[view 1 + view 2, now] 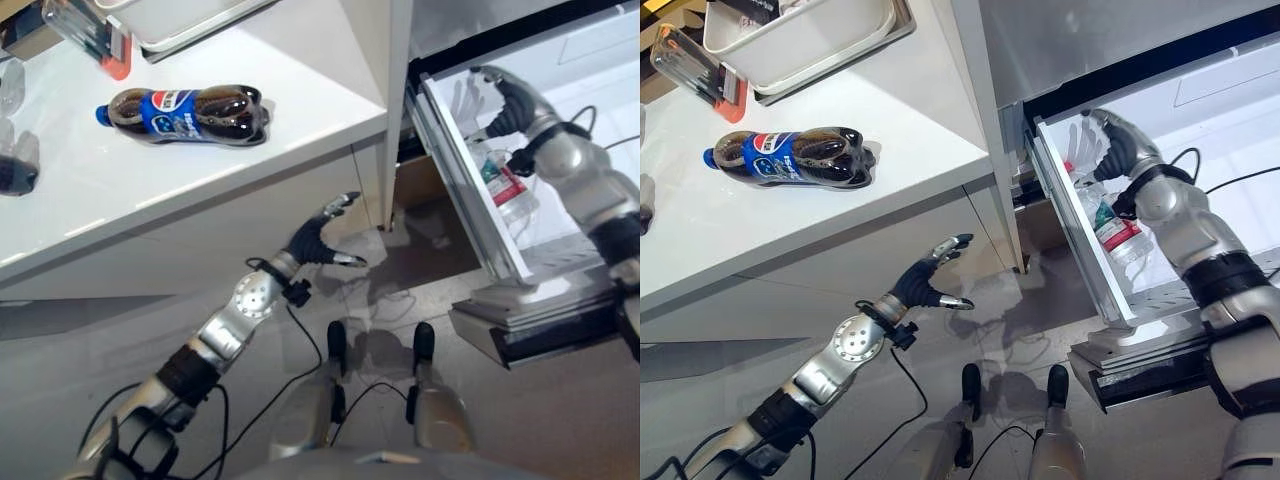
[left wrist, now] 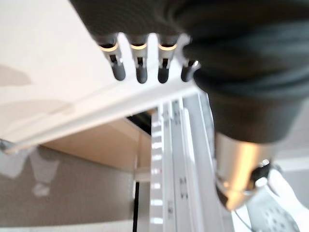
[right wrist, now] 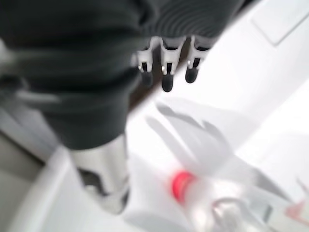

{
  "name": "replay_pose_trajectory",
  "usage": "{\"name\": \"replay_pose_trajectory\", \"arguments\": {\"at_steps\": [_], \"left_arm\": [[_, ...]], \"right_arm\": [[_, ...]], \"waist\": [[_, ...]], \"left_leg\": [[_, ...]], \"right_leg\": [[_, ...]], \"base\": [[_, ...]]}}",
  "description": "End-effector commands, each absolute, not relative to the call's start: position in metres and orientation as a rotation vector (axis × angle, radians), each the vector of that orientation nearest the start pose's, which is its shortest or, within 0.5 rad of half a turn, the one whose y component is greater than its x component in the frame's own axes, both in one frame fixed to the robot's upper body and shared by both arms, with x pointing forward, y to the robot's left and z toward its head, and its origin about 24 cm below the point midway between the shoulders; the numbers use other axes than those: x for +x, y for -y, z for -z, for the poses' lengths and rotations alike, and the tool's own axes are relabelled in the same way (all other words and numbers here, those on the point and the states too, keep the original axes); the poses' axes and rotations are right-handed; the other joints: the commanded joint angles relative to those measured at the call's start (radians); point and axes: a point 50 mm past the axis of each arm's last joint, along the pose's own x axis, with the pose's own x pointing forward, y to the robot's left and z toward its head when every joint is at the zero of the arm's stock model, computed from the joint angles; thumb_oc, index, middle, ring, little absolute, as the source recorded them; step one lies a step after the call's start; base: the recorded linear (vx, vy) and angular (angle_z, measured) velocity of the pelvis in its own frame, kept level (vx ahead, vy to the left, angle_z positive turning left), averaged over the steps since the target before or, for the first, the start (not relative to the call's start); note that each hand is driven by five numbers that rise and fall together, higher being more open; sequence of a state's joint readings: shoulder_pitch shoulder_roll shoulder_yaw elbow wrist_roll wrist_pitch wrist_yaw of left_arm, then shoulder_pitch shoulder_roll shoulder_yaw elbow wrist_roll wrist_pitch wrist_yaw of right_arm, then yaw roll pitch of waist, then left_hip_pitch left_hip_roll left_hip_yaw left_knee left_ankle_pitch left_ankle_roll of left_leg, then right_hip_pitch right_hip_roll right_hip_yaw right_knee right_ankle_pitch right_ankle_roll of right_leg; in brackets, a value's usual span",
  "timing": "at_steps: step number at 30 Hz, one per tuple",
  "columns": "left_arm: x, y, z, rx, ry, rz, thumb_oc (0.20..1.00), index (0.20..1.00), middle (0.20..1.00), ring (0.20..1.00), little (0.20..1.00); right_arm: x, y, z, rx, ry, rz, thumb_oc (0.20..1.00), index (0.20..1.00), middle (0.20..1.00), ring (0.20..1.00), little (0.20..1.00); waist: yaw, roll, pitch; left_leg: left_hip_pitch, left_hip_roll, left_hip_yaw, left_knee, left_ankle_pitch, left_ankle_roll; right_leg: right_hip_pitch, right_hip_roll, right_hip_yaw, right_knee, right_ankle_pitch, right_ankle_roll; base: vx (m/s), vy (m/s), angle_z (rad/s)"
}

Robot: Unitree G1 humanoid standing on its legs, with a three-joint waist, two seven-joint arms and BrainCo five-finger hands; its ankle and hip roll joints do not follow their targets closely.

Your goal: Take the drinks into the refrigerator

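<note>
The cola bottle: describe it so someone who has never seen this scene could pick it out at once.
Start at the white counter left of the open refrigerator. The cola bottle lies on its side near the counter's middle, blue cap pointing away from the fridge. Unlike the clear, red-capped bottle in the fridge's drawer, it is dark brown with a blue label.

Bright even light, soft floor shadows, blurred wrist views

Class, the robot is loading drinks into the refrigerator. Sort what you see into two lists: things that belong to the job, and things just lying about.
Part of the job:
cola bottle lying on the counter
water bottle in the drawer
refrigerator drawer
right hand
left hand

Lying about:
white tub
clear orange-ended container
</note>
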State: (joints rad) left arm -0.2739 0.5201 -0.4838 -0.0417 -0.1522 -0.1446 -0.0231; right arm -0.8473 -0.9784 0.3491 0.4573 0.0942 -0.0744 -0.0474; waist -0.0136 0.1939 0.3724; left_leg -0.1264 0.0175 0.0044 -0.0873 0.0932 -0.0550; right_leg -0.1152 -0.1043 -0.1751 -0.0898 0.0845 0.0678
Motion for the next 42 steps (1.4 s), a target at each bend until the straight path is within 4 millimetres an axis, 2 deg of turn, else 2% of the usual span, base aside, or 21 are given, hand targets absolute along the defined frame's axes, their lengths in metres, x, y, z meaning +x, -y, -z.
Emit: {"name": "replay_pose_trajectory", "arguments": {"at_steps": [1,6,7,9,13,15,18,26,27,31,33,34,36,38,39,40,41,42], "left_arm": [[0.259,-0.117,-0.106,0.302,0.336,0.587,1.0,1.0,1.0,1.0,1.0],[0.252,-0.133,-0.096,0.275,0.272,0.564,1.0,1.0,1.0,1.0,1.0],[0.25,-0.139,-0.094,0.267,0.257,0.55,1.0,1.0,1.0,1.0,1.0],[0.248,-0.141,-0.093,0.261,0.249,0.548,1.0,1.0,1.0,1.0,1.0],[0.243,-0.147,-0.086,0.244,0.209,0.541,1.0,1.0,1.0,1.0,1.0],[0.241,-0.15,-0.081,0.236,0.184,0.53,1.0,1.0,1.0,1.0,1.0],[0.24,-0.16,-0.076,0.212,0.151,0.487,1.0,1.0,1.0,1.0,1.0],[0.239,-0.167,-0.069,0.2,0.122,0.443,1.0,1.0,1.0,1.0,1.0],[0.239,-0.17,-0.067,0.199,0.111,0.425,1.0,1.0,1.0,1.0,1.0],[0.238,-0.174,-0.066,0.205,0.109,0.399,1.0,1.0,1.0,1.0,1.0],[0.238,-0.176,-0.067,0.203,0.116,0.393,1.0,1.0,1.0,1.0,1.0],[0.237,-0.176,-0.067,0.204,0.115,0.395,1.0,1.0,1.0,1.0,1.0],[0.236,-0.177,-0.069,0.211,0.118,0.397,1.0,1.0,1.0,1.0,1.0],[0.237,-0.176,-0.07,0.221,0.121,0.405,1.0,1.0,1.0,1.0,1.0],[0.237,-0.176,-0.07,0.223,0.121,0.407,1.0,1.0,1.0,1.0,1.0],[0.237,-0.175,-0.069,0.227,0.117,0.412,1.0,1.0,1.0,1.0,1.0],[0.238,-0.174,-0.069,0.228,0.118,0.419,1.0,1.0,1.0,1.0,1.0],[0.238,-0.171,-0.069,0.223,0.114,0.433,1.0,1.0,1.0,1.0,1.0]], "right_arm": [[0.333,0.286,-0.272,-0.848,0.457,0.13,1.0,1.0,1.0,1.0,1.0],[0.308,0.32,-0.26,-0.724,0.451,0.239,1.0,1.0,1.0,1.0,1.0],[0.299,0.333,-0.255,-0.658,0.452,0.288,1.0,1.0,1.0,1.0,1.0],[0.293,0.342,-0.252,-0.626,0.445,0.327,1.0,1.0,1.0,1.0,1.0],[0.273,0.374,-0.233,-0.455,0.428,0.465,1.0,1.0,1.0,1.0,1.0],[0.257,0.393,-0.216,-0.368,0.406,0.571,1.0,1.0,1.0,1.0,1.0],[0.232,0.408,-0.195,-0.343,0.374,0.681,1.0,1.0,1.0,1.0,1.0],[0.195,0.431,-0.163,-0.252,0.305,0.835,1.0,1.0,1.0,1.0,1.0],[0.184,0.44,-0.155,-0.283,0.256,0.884,1.0,1.0,1.0,1.0,1.0],[0.156,0.458,-0.129,-0.309,0.132,1.038,1.0,1.0,1.0,1.0,1.0],[0.133,0.47,-0.106,-0.266,0.038,1.143,1.0,1.0,1.0,1.0,1.0],[0.127,0.473,-0.102,-0.27,0.013,1.162,1.0,1.0,1.0,1.0,1.0],[0.111,0.478,-0.081,-0.226,-0.081,1.214,1.0,1.0,1.0,1.0,1.0],[0.101,0.479,-0.065,-0.269,-0.202,1.21,1.0,1.0,1.0,1.0,1.0],[0.099,0.476,-0.052,-0.269,-0.272,1.193,0.645,0.645,0.645,0.645,0.645],[0.1,0.473,-0.044,-0.299,-0.327,1.154,0.561,0.561,0.561,0.561,0.561],[0.104,0.47,-0.041,-0.318,-0.352,1.129,0.2,0.2,0.2,0.2,0.2],[0.111,0.462,-0.032,-0.354,-0.4,1.064,0.2,0.2,0.2,0.2,0.2]], "waist": [[-0.045,-0.05,-0.057],[-0.059,-0.062,-0.099],[-0.068,-0.066,-0.117],[-0.07,-0.07,-0.128],[-0.084,-0.081,-0.169],[-0.09,-0.087,-0.191],[-0.105,-0.096,-0.224],[-0.133,-0.109,-0.256],[-0.139,-0.109,-0.263],[-0.149,-0.11,-0.272],[-0.156,-0.109,-0.273],[-0.155,-0.107,-0.278],[-0.158,-0.106,-0.277],[-0.158,-0.102,-0.272],[-0.159,-0.101,-0.269],[-0.158,-0.098,-0.263],[-0.159,-0.097,-0.259],[-0.159,-0.092,-0.25]], "left_leg": [[0.011,-0.081,0.018,0.029,-0.089,0.063],[0.04,-0.073,0.026,0.04,-0.11,0.065],[0.055,-0.069,0.027,0.041,-0.118,0.064],[0.064,-0.066,0.029,0.041,-0.121,0.064],[0.097,-0.056,0.032,0.035,-0.132,0.061],[0.118,-0.05,0.035,0.028,-0.137,0.059],[0.138,-0.04,0.038,0.019,-0.142,0.058],[0.164,-0.029,0.07,0.015,-0.144,0.058],[0.176,-0.026,0.075,0.01,-0.158,0.059],[0.18,-0.023,0.09,0.01,-0.154,0.061],[0.182,-0.022,0.093,0.01,-0.156,0.061],[0.188,-0.021,0.089,0.007,-0.167,0.062],[0.189,-0.022,0.088,0.007,-0.169,0.062],[0.188,-0.024,0.086,0.007,-0.169,0.062],[0.187,-0.024,0.086,0.007,-0.168,0.062],[0.186,-0.025,0.086,0.008,-0.167,0.062],[0.184,-0.025,0.087,0.009,-0.166,0.062],[0.181,-0.025,0.088,0.009,-0.163,0.061]], "right_leg": [[-0.065,-0.033,0.071,0.098,-0.069,0.031],[-0.044,-0.025,0.085,0.11,-0.087,0.028],[-0.028,-0.022,0.089,0.108,-0.091,0.027],[-0.016,-0.019,0.09,0.104,-0.094,0.027],[0.023,-0.007,0.095,0.084,-0.102,0.027],[0.046,-0.001,0.097,0.067,-0.104,0.028],[0.068,0.009,0.101,0.05,-0.104,0.03],[0.082,0.022,0.129,0.035,-0.089,0.031],[0.091,0.025,0.137,0.03,-0.097,0.034],[0.088,0.029,0.15,0.027,-0.083,0.035],[0.09,0.029,0.15,0.027,-0.083,0.036],[0.095,0.03,0.152,0.024,-0.092,0.038],[0.096,0.029,0.151,0.026,-0.094,0.038],[0.097,0.027,0.148,0.027,-0.094,0.039],[0.096,0.026,0.146,0.027,-0.093,0.04],[0.093,0.026,0.146,0.028,-0.092,0.04],[0.091,0.025,0.146,0.03,-0.091,0.04],[0.087,0.024,0.148,0.031,-0.09,0.039]], "base": [[0.0,0.0,0.0],[0.05,-0.004,-0.05],[0.08,-0.023,-0.14],[0.06,-0.021,-0.07],[0.08,-0.026,-0.06],[0.09,-0.03,-0.04],[0.07,-0.041,-0.1],[0.04,-0.023,-0.19],[0.04,-0.006,-0.14],[0.04,-0.003,-0.2],[0.03,0.003,-0.04],[0.02,0.0,-0.04],[0.04,0.003,-0.04],[0.0,0.008,-0.06],[-0.01,0.012,-0.04],[0.0,0.0,0.0],[-0.03,0.017,-0.01],[-0.03,0.015,-0.02]]}}
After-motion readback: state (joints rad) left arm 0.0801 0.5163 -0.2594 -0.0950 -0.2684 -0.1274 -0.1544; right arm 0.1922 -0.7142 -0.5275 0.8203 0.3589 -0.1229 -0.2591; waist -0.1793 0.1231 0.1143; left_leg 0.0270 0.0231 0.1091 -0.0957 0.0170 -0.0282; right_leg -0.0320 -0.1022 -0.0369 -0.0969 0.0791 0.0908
